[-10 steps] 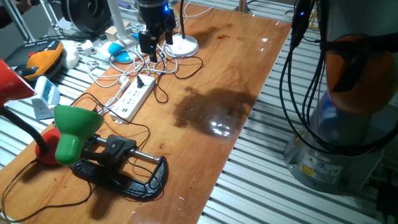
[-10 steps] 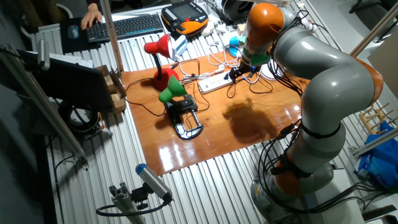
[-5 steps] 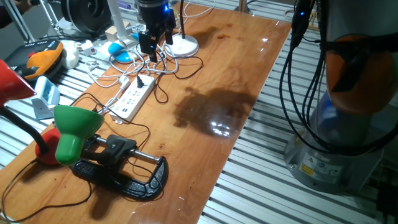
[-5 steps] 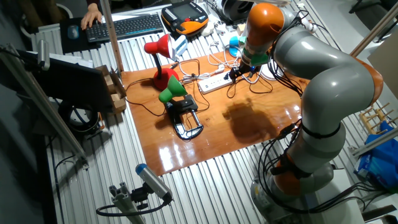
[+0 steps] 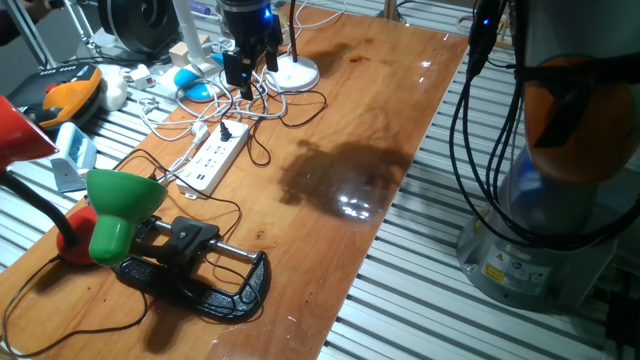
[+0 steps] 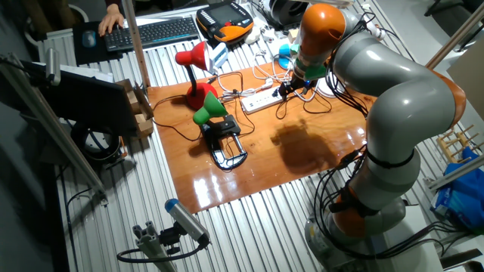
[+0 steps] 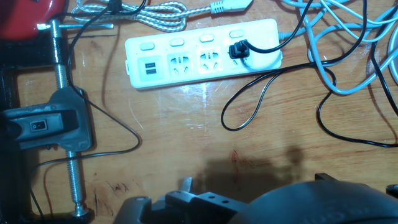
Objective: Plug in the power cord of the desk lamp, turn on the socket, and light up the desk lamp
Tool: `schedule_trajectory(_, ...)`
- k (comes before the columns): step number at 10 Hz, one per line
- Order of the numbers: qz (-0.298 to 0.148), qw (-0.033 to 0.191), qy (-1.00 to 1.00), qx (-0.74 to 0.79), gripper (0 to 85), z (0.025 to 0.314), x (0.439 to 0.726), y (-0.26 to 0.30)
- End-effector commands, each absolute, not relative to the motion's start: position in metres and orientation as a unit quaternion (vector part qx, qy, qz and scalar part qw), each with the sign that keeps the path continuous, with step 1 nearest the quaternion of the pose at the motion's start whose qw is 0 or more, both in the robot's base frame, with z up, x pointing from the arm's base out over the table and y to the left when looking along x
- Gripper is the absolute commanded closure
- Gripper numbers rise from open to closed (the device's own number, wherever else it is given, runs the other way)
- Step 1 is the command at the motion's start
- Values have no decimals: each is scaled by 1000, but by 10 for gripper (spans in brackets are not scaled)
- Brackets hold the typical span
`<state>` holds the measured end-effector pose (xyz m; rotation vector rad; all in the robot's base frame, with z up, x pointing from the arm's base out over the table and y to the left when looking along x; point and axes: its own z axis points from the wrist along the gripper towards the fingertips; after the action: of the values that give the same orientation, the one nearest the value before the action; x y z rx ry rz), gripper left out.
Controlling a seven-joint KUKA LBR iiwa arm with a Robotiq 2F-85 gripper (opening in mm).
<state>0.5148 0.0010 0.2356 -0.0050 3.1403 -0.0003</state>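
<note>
The arm [image 6: 393, 98], at the right of the frame, has thick grey rounded links with orange joint bands. Black cables [image 5: 480, 150] hang along its base. Its black gripper [image 5: 245, 75] glows blue above.

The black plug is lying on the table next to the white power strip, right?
Not quite. The black plug is already pushed into the end outlet of the white power strip, not lying on the table. The hand view shows it.

You are seeing the gripper [image 5: 243, 72] too small to judge its jaws; at nine o'clock, the red lamp [image 5: 22, 128] is running off-frame.
</note>
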Motion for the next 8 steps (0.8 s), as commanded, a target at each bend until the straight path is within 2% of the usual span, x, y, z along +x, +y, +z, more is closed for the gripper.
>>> schedule_trajectory(1, -6, -56, 998, -20, 850, 236, 515, 1)
schedule_trajectory(8, -7, -54, 998, -19, 850, 237, 514, 2)
